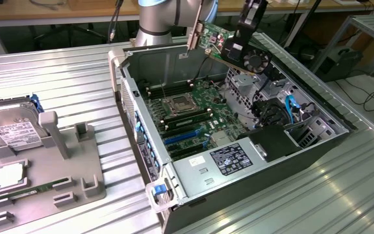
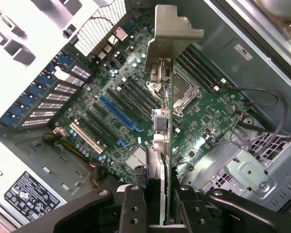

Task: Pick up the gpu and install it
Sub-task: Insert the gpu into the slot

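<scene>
Black metal fingers [image 2: 132,208] are sitting closest to you in the wrist view. Your gripper [image 2: 157,206] is squeezing the gpu [image 2: 166,145] between them, so the pincer is closed tight on the card. The card is hanging in the air, and its silver bracket [image 2: 172,34] is sticking out at the end far from the fingers. Nothing below is touching it. Under it the green motherboard [image 2: 208,107] is lying flat inside the open computer case [image 1: 130,112]. The long blue slot [image 2: 117,112] is looking off to one side of the card, not right under it, so I am guessing the card is not lined up yet. If you are going down like this, the card's edge could be bumping small parts on the board. The bracket could be catching on the case wall. A tilted card could be jamming in the slot. In the exterior view the card is floating over the far end of the case, near its rim. Open room is waiting over the middle of the board. Space is getting tight on the exterior view's right, where black cables [image 1: 268,114] are bunching up, and beside the power box [image 1: 229,158]. The grey tray [image 1: 76,170] holding the hard drive [image 1: 15,129] is sitting well apart from the case.
</scene>
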Action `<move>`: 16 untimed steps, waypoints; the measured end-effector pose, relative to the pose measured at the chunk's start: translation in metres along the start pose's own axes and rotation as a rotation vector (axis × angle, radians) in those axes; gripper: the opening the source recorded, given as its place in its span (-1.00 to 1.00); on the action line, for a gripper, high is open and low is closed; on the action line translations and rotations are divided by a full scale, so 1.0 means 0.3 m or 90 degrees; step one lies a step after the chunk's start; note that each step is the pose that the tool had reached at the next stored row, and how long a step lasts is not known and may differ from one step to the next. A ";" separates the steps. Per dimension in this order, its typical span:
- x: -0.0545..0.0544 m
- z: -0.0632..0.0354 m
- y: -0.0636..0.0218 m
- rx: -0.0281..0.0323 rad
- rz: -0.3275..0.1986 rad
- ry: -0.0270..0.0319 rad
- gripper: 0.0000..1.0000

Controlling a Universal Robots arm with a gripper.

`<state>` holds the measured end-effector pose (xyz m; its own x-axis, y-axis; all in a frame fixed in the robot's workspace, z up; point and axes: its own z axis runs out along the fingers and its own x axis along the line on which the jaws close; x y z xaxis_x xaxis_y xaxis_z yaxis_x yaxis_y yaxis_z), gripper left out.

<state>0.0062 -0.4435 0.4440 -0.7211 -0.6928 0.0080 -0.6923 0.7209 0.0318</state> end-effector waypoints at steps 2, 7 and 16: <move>0.000 0.000 0.000 0.0000 -0.011 0.0003 -0.45; 0.001 0.000 0.001 0.0001 -0.036 0.0010 -0.45; 0.001 0.000 0.001 0.0003 -0.073 0.0021 -0.45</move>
<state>0.0058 -0.4436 0.4440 -0.6369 -0.7709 0.0076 -0.7704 0.6368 0.0322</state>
